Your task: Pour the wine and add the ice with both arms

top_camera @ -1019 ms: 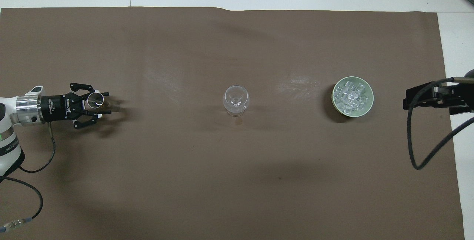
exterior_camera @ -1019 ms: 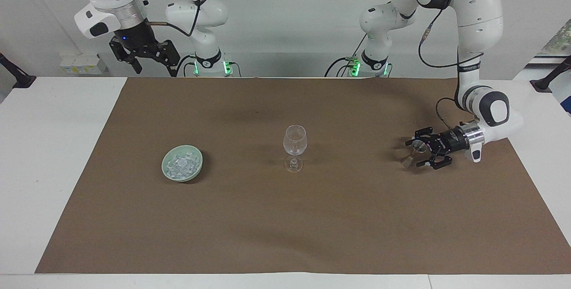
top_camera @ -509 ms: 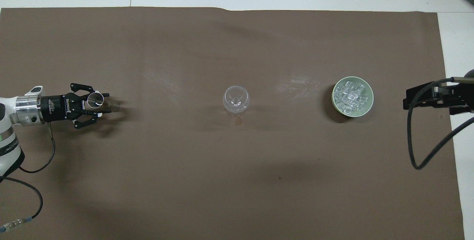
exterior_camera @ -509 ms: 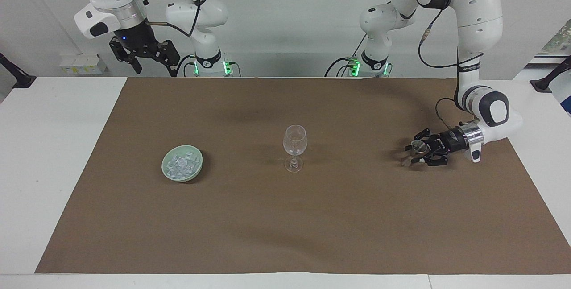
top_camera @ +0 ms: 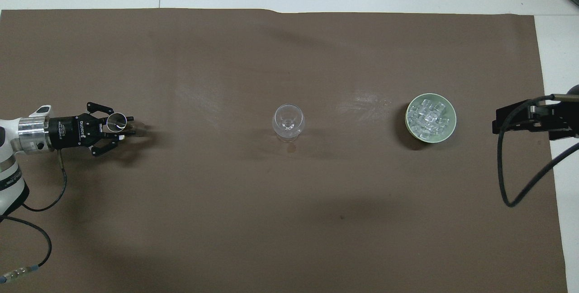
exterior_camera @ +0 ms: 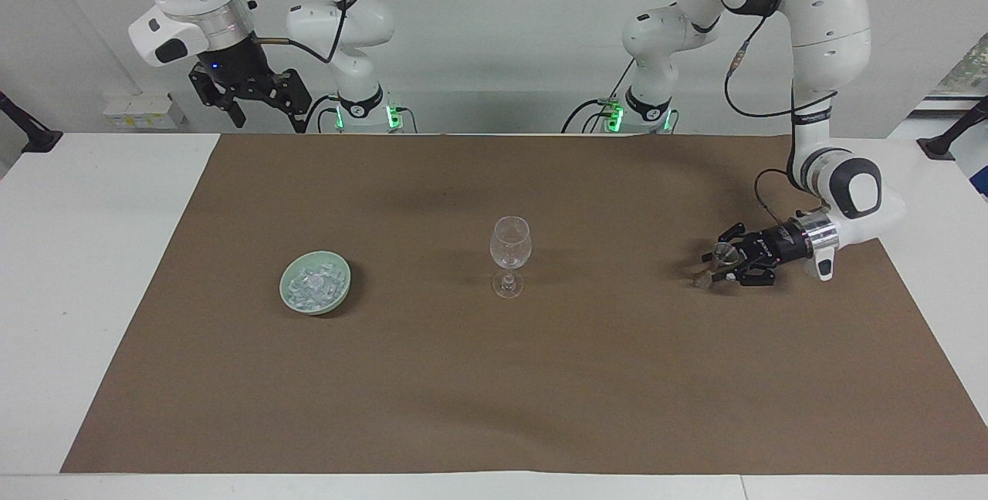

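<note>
ice (exterior_camera: 314,285) lies heaped in the green bowl (exterior_camera: 296,304) toward the right arm's end of the desk (exterior_camera: 93,253), untouched. over the last second the left claw (exterior_camera: 714,266) has narrowed around the small metal cup (exterior_camera: 722,253) at its own end; whether it now grips it i cannot tell. the stemmed glass (exterior_camera: 510,251) stands empty mid-desk, so pouring looks next, while the right claw (exterior_camera: 258,108) waits open, raised.

right hand (top_camera: 520,120) cut off by the overhead frame edge, only its black body and cable show; fingers unreadable there. small clear cup (exterior_camera: 723,261) in the left hand (exterior_camera: 714,265) too small to tell contents or exact finger contact. ice (exterior_camera: 314,285) pieces too small to count. right arm's upper links cropped in facing view.
</note>
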Controlling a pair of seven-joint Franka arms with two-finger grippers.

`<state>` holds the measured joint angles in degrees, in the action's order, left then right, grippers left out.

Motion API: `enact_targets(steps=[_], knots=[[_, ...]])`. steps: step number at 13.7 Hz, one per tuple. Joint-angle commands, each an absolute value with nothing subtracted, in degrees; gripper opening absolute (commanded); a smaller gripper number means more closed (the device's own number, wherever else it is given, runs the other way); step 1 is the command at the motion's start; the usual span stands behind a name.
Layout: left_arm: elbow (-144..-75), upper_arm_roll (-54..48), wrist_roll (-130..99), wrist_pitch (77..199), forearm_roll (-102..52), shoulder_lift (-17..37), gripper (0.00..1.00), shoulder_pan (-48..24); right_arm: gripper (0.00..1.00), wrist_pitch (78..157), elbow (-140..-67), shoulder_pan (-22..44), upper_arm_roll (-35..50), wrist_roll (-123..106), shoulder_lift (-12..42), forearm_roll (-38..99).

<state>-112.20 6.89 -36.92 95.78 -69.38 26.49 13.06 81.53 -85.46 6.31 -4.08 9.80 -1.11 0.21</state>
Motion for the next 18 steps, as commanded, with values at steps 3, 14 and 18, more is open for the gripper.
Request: enact_targets(steps=[3,14,18], knots=[[-113.0,7.2,-36.0,96.5,-70.1,26.3,0.35,12.9,1.0,82.8,-86.8,5.7,-3.9,8.3,-2.2,-0.4],[-113.1,7.2,-36.6,95.8,-70.3,26.3,0.0,13.0,1.0,82.8,-86.8,5.7,-3.9,8.3,-2.2,-0.4],[-113.0,7.2,-38.2,92.7,-70.8,26.1,0.0,13.6,1.0,82.8,-86.8,5.7,-3.9,8.3,-2.2,-0.4]])
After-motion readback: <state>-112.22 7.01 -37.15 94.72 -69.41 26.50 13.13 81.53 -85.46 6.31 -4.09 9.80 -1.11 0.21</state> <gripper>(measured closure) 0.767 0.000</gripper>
